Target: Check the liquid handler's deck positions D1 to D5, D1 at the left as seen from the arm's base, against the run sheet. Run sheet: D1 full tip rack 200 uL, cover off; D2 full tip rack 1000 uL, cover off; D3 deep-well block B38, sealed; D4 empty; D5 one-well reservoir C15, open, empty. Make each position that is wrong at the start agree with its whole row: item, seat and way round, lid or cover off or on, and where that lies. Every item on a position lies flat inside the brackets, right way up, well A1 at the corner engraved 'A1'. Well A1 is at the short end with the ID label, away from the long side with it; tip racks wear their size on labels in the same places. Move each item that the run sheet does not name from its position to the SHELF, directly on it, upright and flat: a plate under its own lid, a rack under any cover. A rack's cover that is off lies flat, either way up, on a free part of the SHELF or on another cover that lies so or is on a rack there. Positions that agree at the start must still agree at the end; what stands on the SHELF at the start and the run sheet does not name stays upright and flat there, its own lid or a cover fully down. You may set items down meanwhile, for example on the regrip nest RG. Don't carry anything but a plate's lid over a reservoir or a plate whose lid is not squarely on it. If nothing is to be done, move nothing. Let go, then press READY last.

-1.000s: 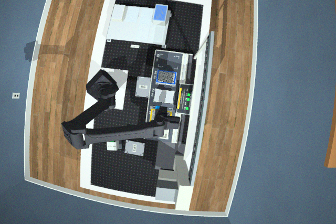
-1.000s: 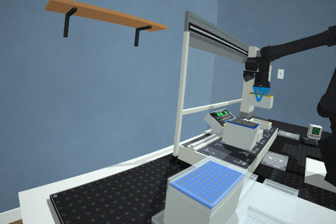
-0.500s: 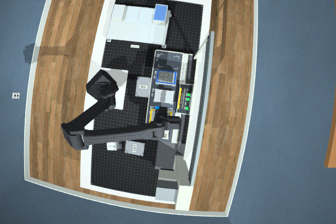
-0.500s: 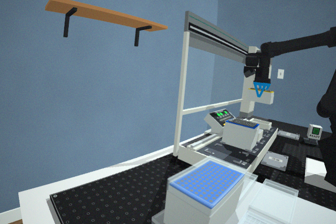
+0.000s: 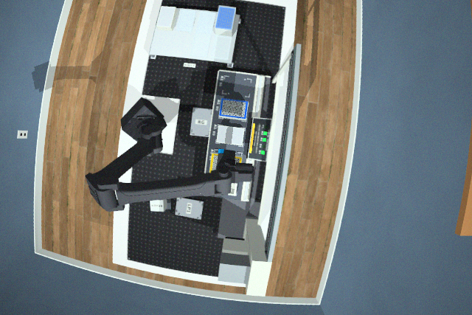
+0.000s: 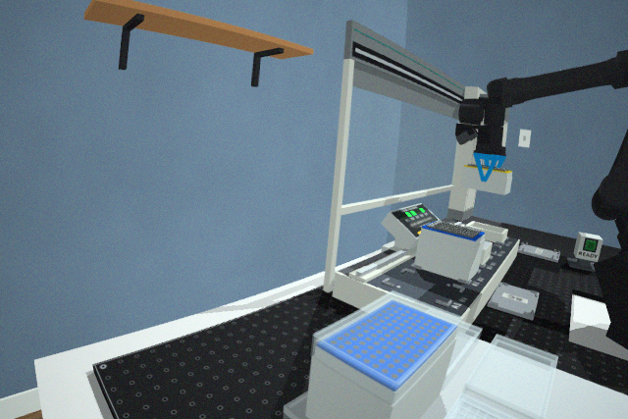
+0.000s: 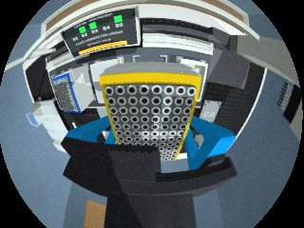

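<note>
My gripper (image 6: pixel 488 167), with blue fingers, is shut on a yellow-rimmed tip rack (image 6: pixel 491 179) and holds it high in the air above the near-left end of the liquid handler's deck (image 5: pixel 232 125). In the wrist view the rack (image 7: pixel 151 117) sits between the fingers, its open tip holes showing and no cover on it. From above, the arm hides most of the rack. A blue-rimmed tip rack (image 5: pixel 233 108) (image 6: pixel 451 246) without a cover stands on the deck. A white block (image 5: pixel 230 135) sits beside it. The far deck position (image 5: pixel 239 82) is bare.
The SHELF (image 5: pixel 192 35) holds a blue rack under a clear cover (image 6: pixel 388 348) and a loose clear cover (image 6: pixel 506 374). The RG nest (image 5: pixel 202 119), the READY button (image 6: pixel 588 246), the handler's panel (image 5: pixel 261 139) and its tall gantry frame (image 6: pixel 400 67) stand around the deck.
</note>
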